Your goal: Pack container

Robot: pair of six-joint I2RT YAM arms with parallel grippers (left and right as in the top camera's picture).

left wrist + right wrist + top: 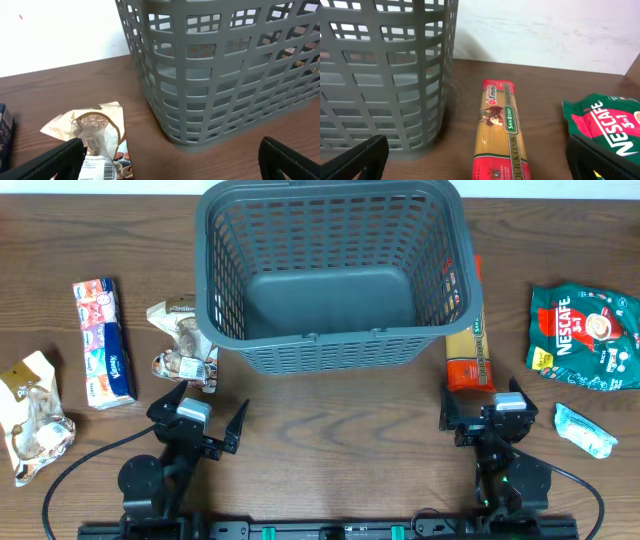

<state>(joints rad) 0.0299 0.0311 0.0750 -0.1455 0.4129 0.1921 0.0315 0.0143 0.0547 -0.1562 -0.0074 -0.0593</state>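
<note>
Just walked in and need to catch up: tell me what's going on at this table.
Nothing is being handled yet. The grey container sits empty at the table's far side. The left arm and right arm rest in front of it, jaws open and holding nothing. A snack packet lies by the container's left side, a spaghetti pack by its right; a Nescafe bag and other packets lie around.

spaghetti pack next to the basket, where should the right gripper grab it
Across its narrow width, on the near half, from straight above. The spaghetti pack lies flat, long and slim, pointing away from the open right gripper; its far end runs beside the basket.
</note>
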